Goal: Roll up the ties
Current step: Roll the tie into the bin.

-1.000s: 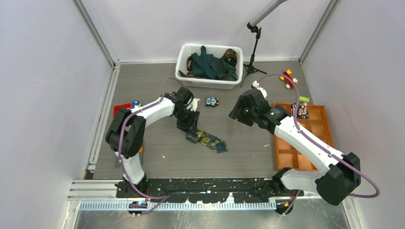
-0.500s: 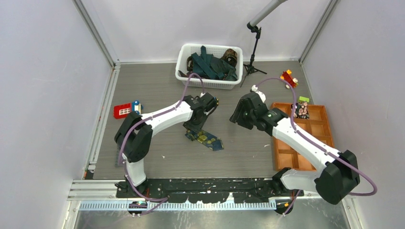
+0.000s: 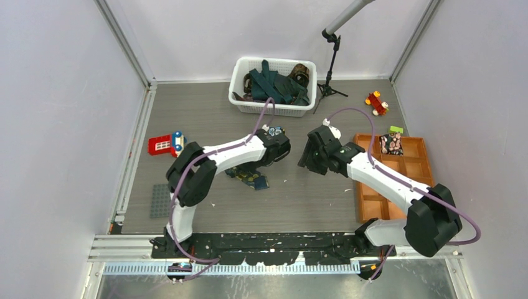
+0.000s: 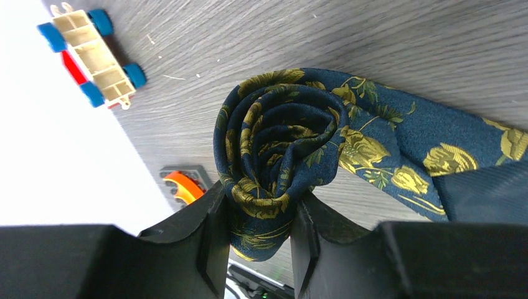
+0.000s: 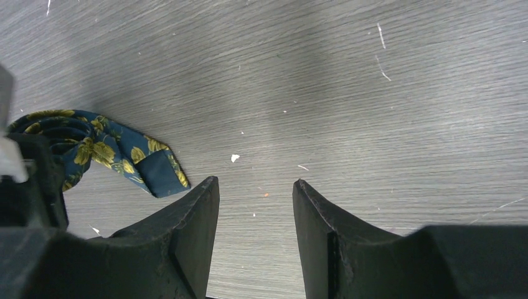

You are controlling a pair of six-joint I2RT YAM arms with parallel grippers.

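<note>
A dark navy tie with yellow-gold flowers [image 3: 250, 177] lies mid-table, mostly wound into a roll. In the left wrist view the roll [image 4: 280, 149] sits between the jaws of my left gripper [image 4: 258, 205], which is shut on it; its loose tail [image 4: 448, 162] runs off to the right on the table. My right gripper [image 5: 255, 187] is open and empty, hovering over bare table to the right of the tie's tip [image 5: 159, 174]. In the top view my right gripper [image 3: 310, 156] is right of my left gripper [image 3: 274, 151]. More dark teal and brown ties [image 3: 274, 84] lie in the white basket.
The white basket [image 3: 240, 75] stands at the back. A toy car [image 3: 274, 131] is just behind the left gripper. A red toy truck [image 3: 163, 144] and grey plate [image 3: 160, 200] lie left. An orange tray [image 3: 367, 199] is right, a red toy [image 3: 376, 102] and stand [image 3: 330, 68] behind.
My left gripper has turned, winding the navy tie, so its flat tail has shortened. My right arm has lowered slightly.
</note>
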